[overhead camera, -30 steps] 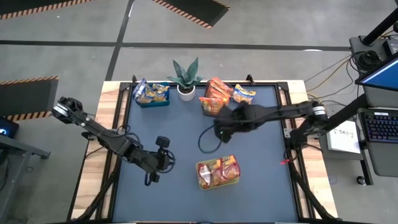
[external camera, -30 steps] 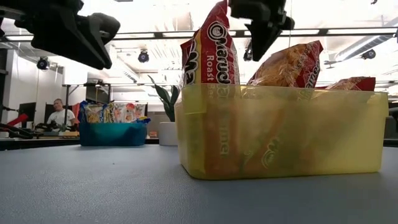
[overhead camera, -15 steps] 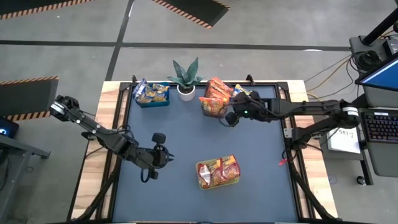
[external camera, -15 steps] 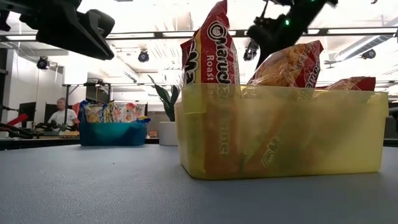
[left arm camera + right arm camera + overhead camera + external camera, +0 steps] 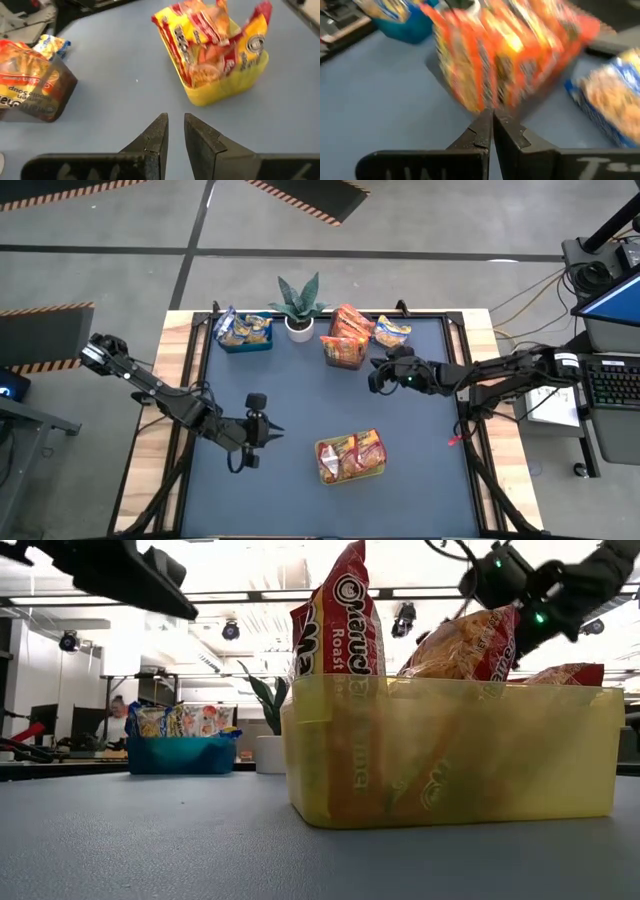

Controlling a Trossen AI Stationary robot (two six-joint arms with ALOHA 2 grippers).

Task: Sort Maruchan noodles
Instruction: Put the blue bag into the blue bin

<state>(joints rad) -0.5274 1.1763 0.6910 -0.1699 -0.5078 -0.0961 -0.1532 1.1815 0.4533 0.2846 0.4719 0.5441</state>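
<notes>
**Operator:** Two grippers: state and position?

**Inspector:** Left gripper (image 5: 270, 429) hangs over bare mat at the near left; its fingers (image 5: 156, 137) stand nearly together with a narrow slit between them, holding nothing. Right gripper (image 5: 374, 378) hangs at the far right of the mat, fingers pressed together, empty, just beside the dark clear bin (image 5: 343, 350).

**Operator:** Surroundings and obstructions?

**Inspector:** Yellow-green bin (image 5: 351, 471) sits near the left gripper, well apart from the other bins. A potted plant (image 5: 299, 305) stands between the blue bin (image 5: 245, 339) and the dark clear bin along the far edge. Nothing lies between either gripper and the bin nearest to it.

**Operator:** Noodle packets: location and orientation?

**Inspector:** Red packets (image 5: 340, 615) stand on edge in the yellow-green bin, long axis upright, some tilted. Orange packets (image 5: 510, 55) stand upright in the dark clear bin. Yellow-and-blue packets (image 5: 242, 326) fill the blue bin. One loose yellow-and-blue packet (image 5: 392, 331) lies flat on the mat just beside the dark clear bin.

**Operator:** Surface and room?

**Inspector:** Blue-grey mat (image 5: 300, 395) on a wood-edged table; grey floor with hazard-striped tape; desks and ceiling lights behind.
</notes>
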